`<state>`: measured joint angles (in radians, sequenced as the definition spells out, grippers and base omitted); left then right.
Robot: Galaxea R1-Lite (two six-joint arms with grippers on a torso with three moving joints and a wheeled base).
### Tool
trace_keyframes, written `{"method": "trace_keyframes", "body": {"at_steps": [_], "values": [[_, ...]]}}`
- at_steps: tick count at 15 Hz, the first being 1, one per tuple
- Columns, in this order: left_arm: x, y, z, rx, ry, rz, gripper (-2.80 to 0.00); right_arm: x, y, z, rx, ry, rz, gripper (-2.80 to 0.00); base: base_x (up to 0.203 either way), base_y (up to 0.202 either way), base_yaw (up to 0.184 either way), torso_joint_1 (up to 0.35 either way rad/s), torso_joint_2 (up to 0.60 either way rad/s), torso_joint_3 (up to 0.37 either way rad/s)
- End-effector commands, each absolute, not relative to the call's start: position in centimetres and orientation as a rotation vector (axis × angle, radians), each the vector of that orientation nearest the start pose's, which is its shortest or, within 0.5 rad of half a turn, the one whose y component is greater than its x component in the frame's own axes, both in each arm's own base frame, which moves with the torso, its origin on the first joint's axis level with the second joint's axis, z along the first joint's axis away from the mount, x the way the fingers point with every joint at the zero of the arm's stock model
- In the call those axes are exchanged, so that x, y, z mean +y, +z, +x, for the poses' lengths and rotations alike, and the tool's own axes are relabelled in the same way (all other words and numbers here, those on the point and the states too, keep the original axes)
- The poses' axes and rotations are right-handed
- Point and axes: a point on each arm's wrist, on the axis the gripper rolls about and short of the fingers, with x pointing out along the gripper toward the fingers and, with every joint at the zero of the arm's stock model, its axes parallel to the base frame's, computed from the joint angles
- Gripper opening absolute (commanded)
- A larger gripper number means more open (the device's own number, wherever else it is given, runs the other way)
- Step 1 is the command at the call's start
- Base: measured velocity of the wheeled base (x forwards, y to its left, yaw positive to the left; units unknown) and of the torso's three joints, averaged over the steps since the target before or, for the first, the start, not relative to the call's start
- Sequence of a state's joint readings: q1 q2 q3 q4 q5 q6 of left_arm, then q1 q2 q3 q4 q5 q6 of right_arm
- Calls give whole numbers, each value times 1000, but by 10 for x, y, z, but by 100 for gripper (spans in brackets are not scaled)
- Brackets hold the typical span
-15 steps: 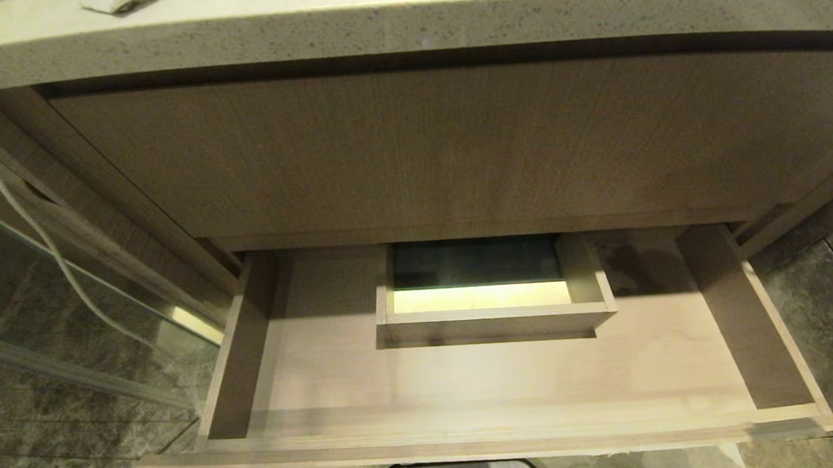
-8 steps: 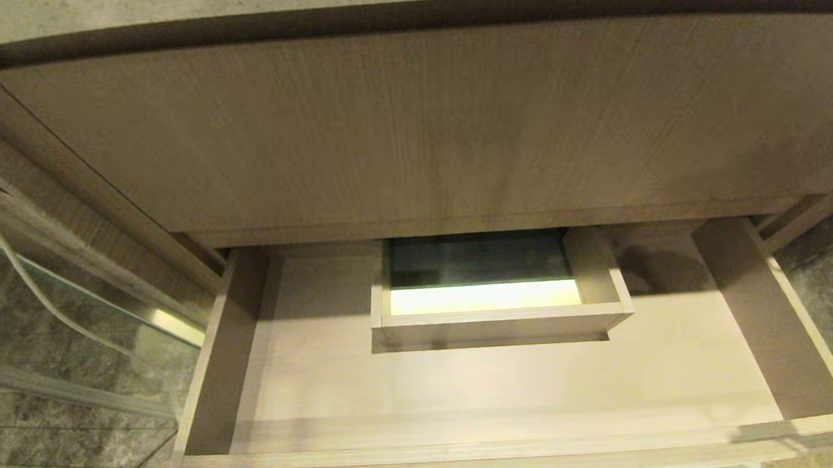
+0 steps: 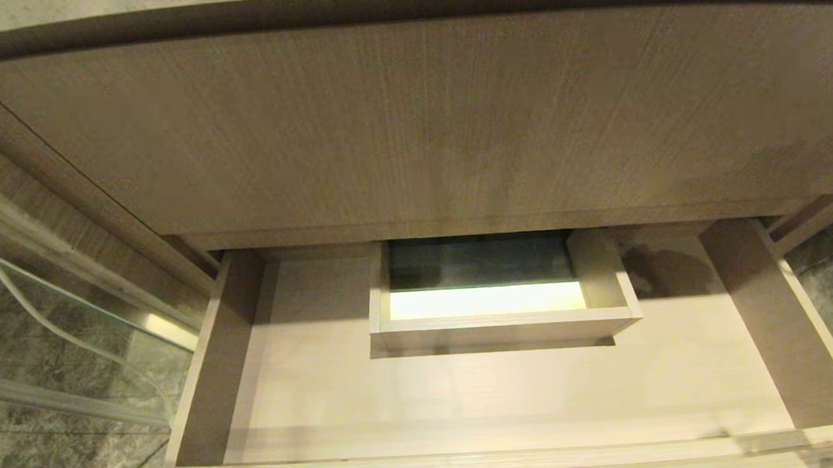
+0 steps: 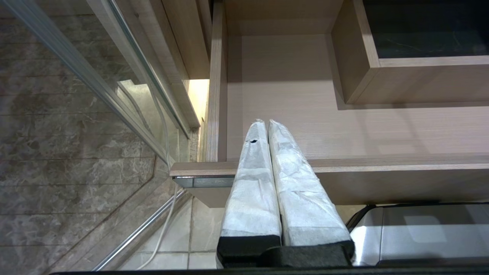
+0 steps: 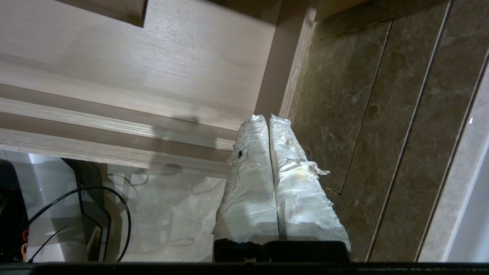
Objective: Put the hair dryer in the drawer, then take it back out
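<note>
Standing open, the light wood-grain drawer holds nothing.

The drawer stands pulled out (light wood-grain).

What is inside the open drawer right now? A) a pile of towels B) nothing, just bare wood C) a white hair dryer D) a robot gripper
B: the drawer stands pulled out and its floor is bare wood on both sides of the boxed cut-out at its back.
</note>
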<state>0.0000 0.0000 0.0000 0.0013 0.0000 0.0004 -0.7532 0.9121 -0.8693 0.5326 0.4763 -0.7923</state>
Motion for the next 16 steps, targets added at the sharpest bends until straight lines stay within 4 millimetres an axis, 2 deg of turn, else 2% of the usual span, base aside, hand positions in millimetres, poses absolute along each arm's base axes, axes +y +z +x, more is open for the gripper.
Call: {"method": "trace_keyframes", "body": {"at_steps": [1, 7, 11, 14, 16], "values": [[0, 75, -23, 2, 0, 1, -280, -45, 249, 63, 544, -58, -440, -280, 0, 0, 0, -21, 38, 41], [0, 75, -23, 2, 0, 2, -280, -46, 240, 64, 576, -47, -413, -280, 0, 0, 0, -119, 244, 92], [0, 75, -23, 2, 0, 2, -280, -49, 227, 68, 679, 1, -333, -280, 0, 0, 0, -12, 79, 36], [0, 75, -23, 2, 0, 2, -280, -45, 215, 61, 824, 52, -233, -280, 0, 0, 0, -1, 9, 38], [0, 75, -23, 2, 0, 2, -280, -46, 212, 60, 894, 57, -228, -280, 0, 0, 0, -2, 3, 44]]}}
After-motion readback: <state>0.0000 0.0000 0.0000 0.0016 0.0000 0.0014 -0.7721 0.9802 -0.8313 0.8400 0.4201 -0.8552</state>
